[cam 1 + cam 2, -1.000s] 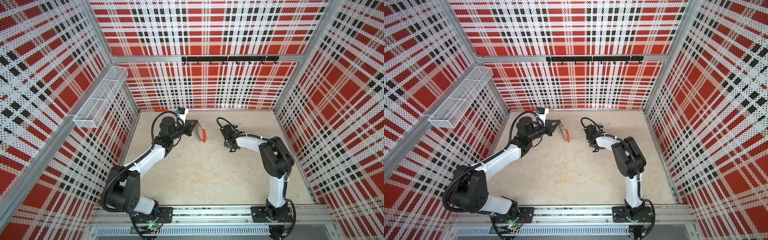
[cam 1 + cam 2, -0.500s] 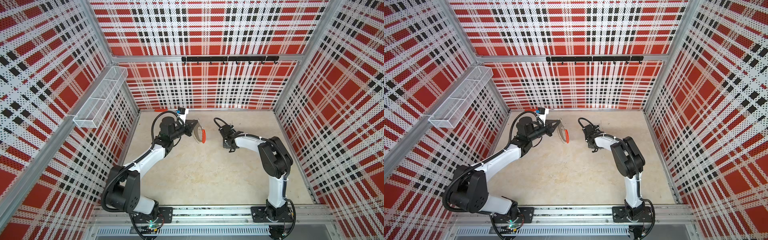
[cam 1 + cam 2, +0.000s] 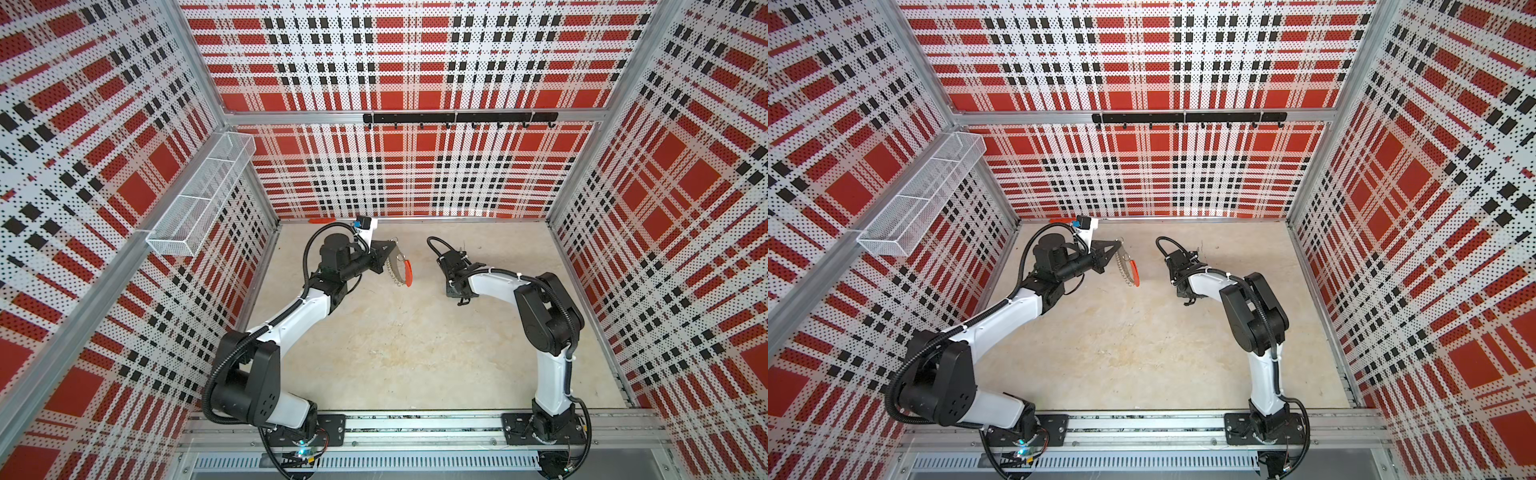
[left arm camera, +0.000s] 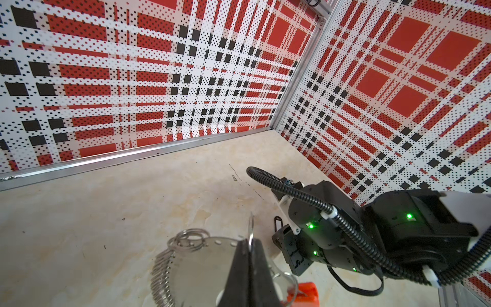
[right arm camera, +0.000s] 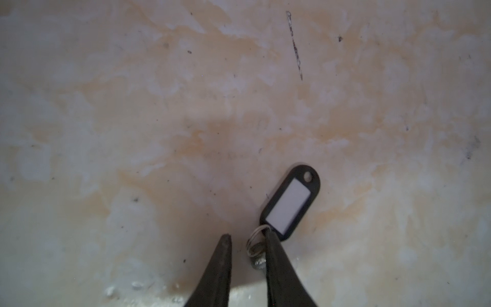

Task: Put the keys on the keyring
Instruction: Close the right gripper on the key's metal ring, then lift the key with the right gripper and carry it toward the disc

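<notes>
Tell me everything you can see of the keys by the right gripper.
The keys are a black-framed oblong plastic tag with a pale window and an eyelet hole, joined by a small split ring to a little silver key. The tag lies flat on the beige table. The key sits between the right gripper's open jaws, against one finger.

Left tool (image 4: 249, 243): black fingers (image 4: 239, 271) pinched together on the thin metal edge of the keyring (image 4: 183, 240), held clear above the beige table (image 4: 106, 212). Small silver split rings (image 4: 162, 271) bunch in a row along the hoop. Red-orange segment (image 4: 308, 291) just beside the fingers, partly cut off. Right arm (image 4: 332, 228) near, black wrist, green lights on, ribbed cable (image 4: 281, 186) arching over it. Plaid walls (image 4: 132, 79) behind.
</notes>
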`<control>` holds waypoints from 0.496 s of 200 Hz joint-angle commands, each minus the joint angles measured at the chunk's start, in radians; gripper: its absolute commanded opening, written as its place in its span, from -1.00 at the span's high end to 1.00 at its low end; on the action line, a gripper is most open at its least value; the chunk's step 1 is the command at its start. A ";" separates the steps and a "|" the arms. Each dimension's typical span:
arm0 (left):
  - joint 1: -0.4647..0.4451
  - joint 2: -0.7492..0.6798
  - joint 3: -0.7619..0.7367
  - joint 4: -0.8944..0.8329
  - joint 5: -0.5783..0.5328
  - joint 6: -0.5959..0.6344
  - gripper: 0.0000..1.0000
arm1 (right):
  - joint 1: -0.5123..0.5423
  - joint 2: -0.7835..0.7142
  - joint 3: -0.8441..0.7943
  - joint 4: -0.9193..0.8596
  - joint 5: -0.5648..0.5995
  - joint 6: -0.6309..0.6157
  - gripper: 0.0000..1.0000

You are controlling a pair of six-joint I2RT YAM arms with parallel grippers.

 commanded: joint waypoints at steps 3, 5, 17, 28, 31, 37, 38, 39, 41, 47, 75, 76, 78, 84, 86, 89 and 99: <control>-0.006 -0.015 0.037 0.019 0.012 0.016 1.00 | 0.004 0.026 0.018 -0.012 0.027 -0.009 0.49; -0.006 -0.015 0.037 0.019 0.013 0.016 1.00 | 0.005 0.026 0.018 -0.011 0.028 -0.011 0.49; -0.006 -0.015 0.037 0.019 0.013 0.016 1.00 | 0.005 0.030 0.021 -0.011 0.027 -0.013 0.51; -0.006 -0.016 0.037 0.019 0.014 0.016 1.00 | 0.005 0.033 0.021 -0.012 0.024 -0.014 0.54; -0.006 -0.016 0.036 0.018 0.014 0.016 1.00 | 0.005 0.033 0.019 -0.012 0.023 -0.014 0.56; -0.006 -0.016 0.036 0.018 0.014 0.016 1.00 | 0.004 0.034 0.018 -0.011 0.023 -0.014 0.58; -0.006 -0.016 0.036 0.018 0.014 0.016 1.00 | 0.004 0.033 0.017 -0.012 0.022 -0.014 0.58; -0.006 -0.016 0.036 0.018 0.014 0.016 1.00 | 0.004 0.033 0.018 -0.011 0.022 -0.014 0.59; -0.006 -0.016 0.036 0.017 0.014 0.016 1.00 | 0.004 0.034 0.018 -0.011 0.022 -0.014 0.59; -0.006 -0.018 0.036 0.017 0.014 0.016 1.00 | 0.005 0.035 0.017 -0.012 0.022 -0.014 0.61; -0.006 -0.019 0.039 0.015 0.015 0.016 1.00 | 0.005 0.034 0.012 -0.015 0.026 -0.010 0.75; -0.006 -0.019 0.039 0.015 0.016 0.016 1.00 | 0.005 0.034 0.012 -0.015 0.027 -0.009 0.76; -0.006 -0.019 0.039 0.015 0.016 0.016 1.00 | 0.005 0.032 0.011 -0.015 0.026 -0.009 0.78; -0.006 -0.019 0.039 0.015 0.016 0.016 1.00 | 0.006 0.030 0.011 -0.017 0.029 -0.010 0.84; -0.006 -0.019 0.040 0.015 0.016 0.016 1.00 | 0.007 0.029 0.011 -0.017 0.032 -0.010 0.86; -0.006 -0.020 0.039 0.015 0.017 0.017 1.00 | 0.007 0.027 0.011 -0.019 0.034 -0.009 0.89; -0.006 -0.019 0.039 0.015 0.017 0.018 1.00 | 0.010 0.017 0.008 -0.023 0.041 -0.013 1.00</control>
